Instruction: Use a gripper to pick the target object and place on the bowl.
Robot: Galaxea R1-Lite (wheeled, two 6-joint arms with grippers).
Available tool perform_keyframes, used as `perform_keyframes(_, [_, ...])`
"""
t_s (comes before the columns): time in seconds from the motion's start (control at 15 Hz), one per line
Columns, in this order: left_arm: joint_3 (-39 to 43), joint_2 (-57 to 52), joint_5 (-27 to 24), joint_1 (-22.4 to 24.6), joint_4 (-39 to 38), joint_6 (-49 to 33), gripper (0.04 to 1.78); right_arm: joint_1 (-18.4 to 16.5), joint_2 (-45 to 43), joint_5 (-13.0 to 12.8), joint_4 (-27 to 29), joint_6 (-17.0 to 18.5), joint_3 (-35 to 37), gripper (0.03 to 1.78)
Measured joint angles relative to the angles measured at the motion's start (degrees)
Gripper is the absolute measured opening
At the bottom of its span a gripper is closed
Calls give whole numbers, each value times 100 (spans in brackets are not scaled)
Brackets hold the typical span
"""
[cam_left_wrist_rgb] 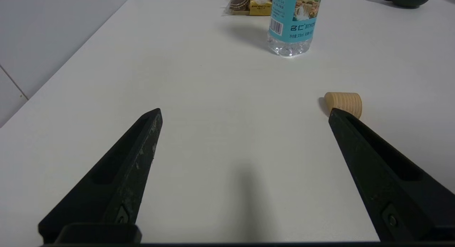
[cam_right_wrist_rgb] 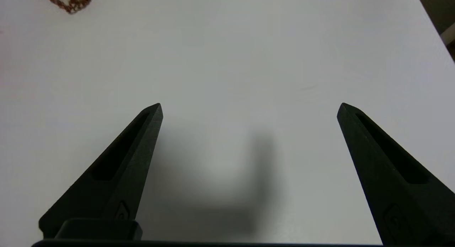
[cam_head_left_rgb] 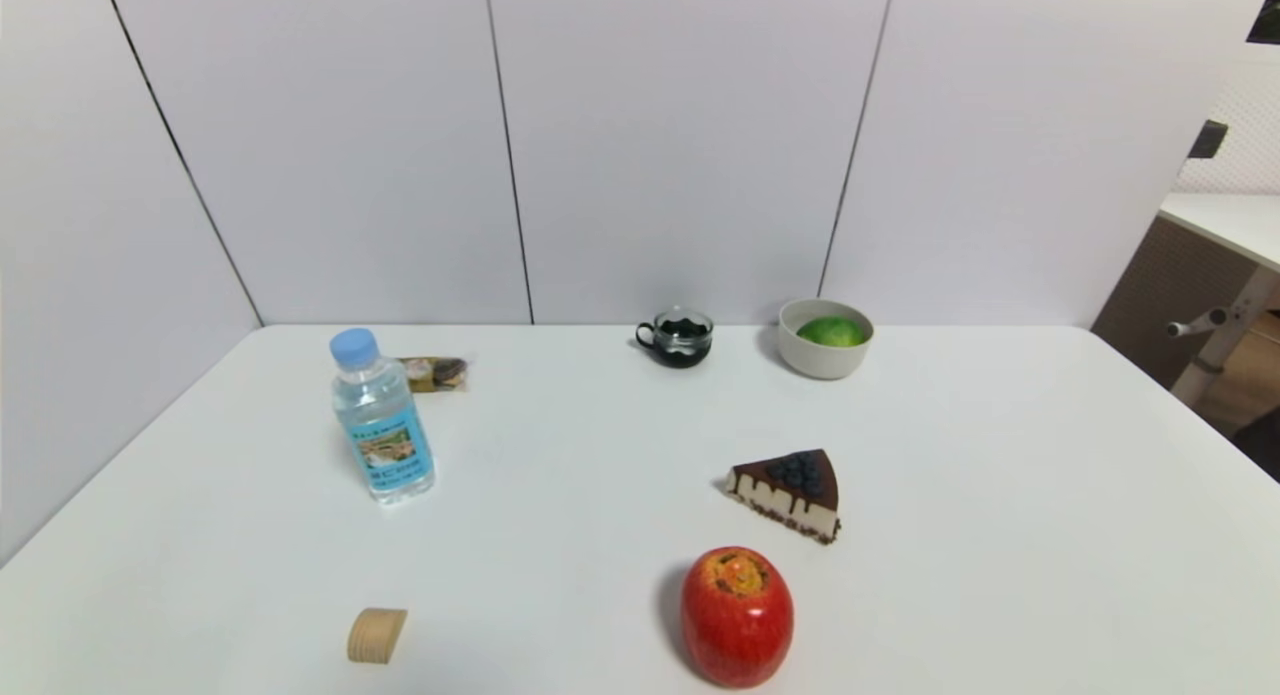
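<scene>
The green oval fruit (cam_head_left_rgb: 832, 332) lies inside the off-white bowl (cam_head_left_rgb: 825, 357) at the back of the table, right of centre. Neither gripper shows in the head view. In the left wrist view my left gripper (cam_left_wrist_rgb: 245, 113) is open and empty over bare table near the front left. In the right wrist view my right gripper (cam_right_wrist_rgb: 250, 108) is open and empty over bare table near the front right, far from the bowl.
A dark glass cup (cam_head_left_rgb: 677, 338) stands left of the bowl. A cake slice (cam_head_left_rgb: 790, 492) and a red apple (cam_head_left_rgb: 737, 615) lie nearer the front. A water bottle (cam_head_left_rgb: 381, 416), a snack packet (cam_head_left_rgb: 433, 373) and a small wooden piece (cam_head_left_rgb: 376, 635) are on the left.
</scene>
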Motion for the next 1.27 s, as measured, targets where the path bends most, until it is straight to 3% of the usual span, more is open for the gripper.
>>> perform_keyframes(0.2, [0, 0, 0, 0, -2, 0, 169, -33, -328, 16, -1085, 22, 675, 169])
perform_keyframes(0.4, [0, 0, 0, 2, 0, 0, 169, 99, -984, 30, -709, 124, 770, 169])
perform_keyframes(0.6, [0, 0, -2, 0, 0, 0, 169, 183, -1629, 20, -738, 235, 791, 170])
perform_keyframes(0.8, [0, 0, 0, 0, 2, 0, 169, 202, -1824, 7, -745, 394, 796, 170])
perform_keyframes(1.27, [0, 0, 0, 2, 2, -2, 169, 206, -1887, 18, -746, 394, 801, 170])
